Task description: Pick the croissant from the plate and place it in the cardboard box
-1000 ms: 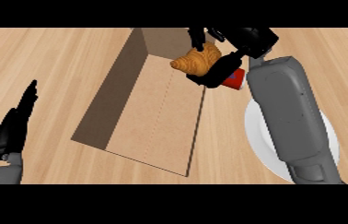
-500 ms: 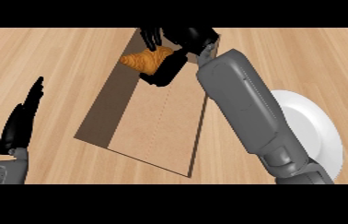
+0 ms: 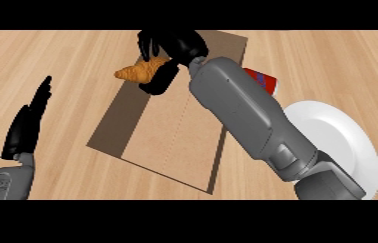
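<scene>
The right hand (image 3: 176, 44) curls round the croissant (image 3: 137, 73), holding it over the far left rim of the cardboard box (image 3: 170, 132). The box's wide brown floor is in plain view. A white plate (image 3: 339, 129) lies right of the box. At the bench's (image 3: 74, 52) left edge the left hand (image 3: 28, 122) rests open.

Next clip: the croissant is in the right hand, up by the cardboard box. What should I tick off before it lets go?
1. Grip on the croissant: ok, the right hand has its fingers curled round it.
2. The croissant is off the plate: ok, the plate's visible part is bare.
3. The croissant is over the inside of the cardboard box: cannot tell. It shows across the left wall, with its tip over the counter.
4. Room on the box's floor: ok where visible, though the forearm hides part.
5. Clearance of the left hand from the box: ok, it is open and resting at the view's left edge.
</scene>
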You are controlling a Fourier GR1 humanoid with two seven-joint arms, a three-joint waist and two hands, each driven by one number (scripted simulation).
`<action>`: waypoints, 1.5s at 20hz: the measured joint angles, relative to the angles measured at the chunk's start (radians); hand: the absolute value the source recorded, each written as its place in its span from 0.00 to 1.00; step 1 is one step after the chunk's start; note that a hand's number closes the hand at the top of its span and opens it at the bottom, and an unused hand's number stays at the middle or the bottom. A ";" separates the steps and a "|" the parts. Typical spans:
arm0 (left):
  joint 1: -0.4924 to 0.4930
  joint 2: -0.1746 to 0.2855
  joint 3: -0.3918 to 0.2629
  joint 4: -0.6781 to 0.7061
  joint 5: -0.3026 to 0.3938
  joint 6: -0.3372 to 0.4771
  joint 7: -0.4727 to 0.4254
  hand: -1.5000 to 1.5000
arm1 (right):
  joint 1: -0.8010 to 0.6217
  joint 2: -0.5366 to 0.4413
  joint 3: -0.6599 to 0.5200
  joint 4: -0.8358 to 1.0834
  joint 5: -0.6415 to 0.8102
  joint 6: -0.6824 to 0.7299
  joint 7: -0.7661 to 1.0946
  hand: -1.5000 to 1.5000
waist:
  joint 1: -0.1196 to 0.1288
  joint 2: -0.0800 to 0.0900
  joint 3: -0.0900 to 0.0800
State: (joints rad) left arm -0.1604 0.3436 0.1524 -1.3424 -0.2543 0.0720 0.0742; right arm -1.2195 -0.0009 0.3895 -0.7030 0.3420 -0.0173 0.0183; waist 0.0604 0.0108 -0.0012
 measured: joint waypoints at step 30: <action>0.035 0.004 0.041 0.009 0.002 -0.006 -0.030 0.50 | -0.050 -0.146 -0.165 0.281 -0.545 -0.022 -0.348 0.00 | -0.029 0.000 0.001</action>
State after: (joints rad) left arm -0.1255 0.3475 0.1933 -1.3333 -0.2524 0.0664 0.0445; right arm -1.2690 -0.1470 0.2240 -0.4218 -0.2031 -0.0396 -0.3297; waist 0.0310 0.0105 -0.0001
